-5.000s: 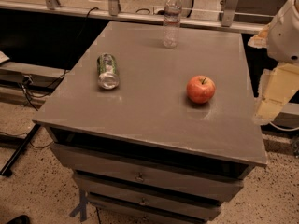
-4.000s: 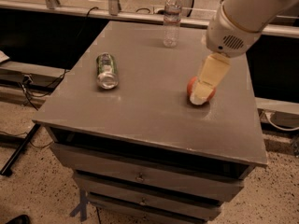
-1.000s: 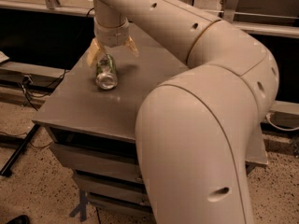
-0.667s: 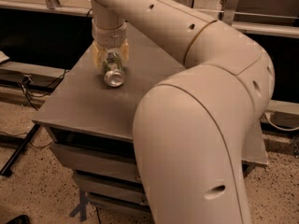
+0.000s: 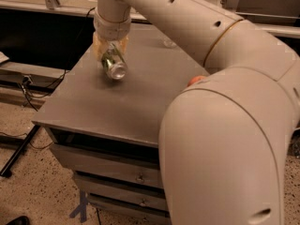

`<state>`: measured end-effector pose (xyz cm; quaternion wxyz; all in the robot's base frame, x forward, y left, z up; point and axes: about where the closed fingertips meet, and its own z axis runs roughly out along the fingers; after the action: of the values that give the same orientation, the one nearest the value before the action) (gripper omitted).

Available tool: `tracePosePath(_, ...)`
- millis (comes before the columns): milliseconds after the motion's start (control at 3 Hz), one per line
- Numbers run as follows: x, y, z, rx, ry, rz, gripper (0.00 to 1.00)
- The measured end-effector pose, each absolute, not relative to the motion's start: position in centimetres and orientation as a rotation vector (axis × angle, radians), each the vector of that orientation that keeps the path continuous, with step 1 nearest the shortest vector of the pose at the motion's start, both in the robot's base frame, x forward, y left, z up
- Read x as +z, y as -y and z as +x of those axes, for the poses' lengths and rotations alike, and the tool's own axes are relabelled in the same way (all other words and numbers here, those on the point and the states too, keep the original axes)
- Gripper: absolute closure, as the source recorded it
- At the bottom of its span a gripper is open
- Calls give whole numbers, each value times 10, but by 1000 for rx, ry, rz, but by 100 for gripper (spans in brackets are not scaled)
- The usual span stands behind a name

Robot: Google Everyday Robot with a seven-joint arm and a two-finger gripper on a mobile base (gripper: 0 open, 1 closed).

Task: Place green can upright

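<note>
The green can (image 5: 113, 63) is held in my gripper (image 5: 110, 50) over the left part of the grey table (image 5: 117, 102). The can is tilted, its silver end pointing down toward the camera, and it appears lifted a little off the tabletop. The pale fingers (image 5: 97, 45) close on the can's sides. My large cream arm fills the right side of the view and hides much of the table.
A red apple (image 5: 196, 80) peeks out from behind my arm on the table's right part. The base of a clear bottle (image 5: 169, 43) shows at the table's far edge. Drawers sit under the table. Cables and a stand leg lie on the floor at left.
My gripper came from the right side of the table to the can, closed on it and raised it; the can went from lying flat to tilted in the grip.
</note>
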<state>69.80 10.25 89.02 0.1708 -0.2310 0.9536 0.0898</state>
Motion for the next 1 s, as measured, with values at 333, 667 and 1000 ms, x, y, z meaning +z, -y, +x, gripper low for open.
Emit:
tracePosePath(333,929,-103,690,387,-2540,-745,100)
tracePosePath(667,967,-101,672,565,-2301,-845,100)
tracePosePath(1000,995,-105,649,733,-2070,-883,100)
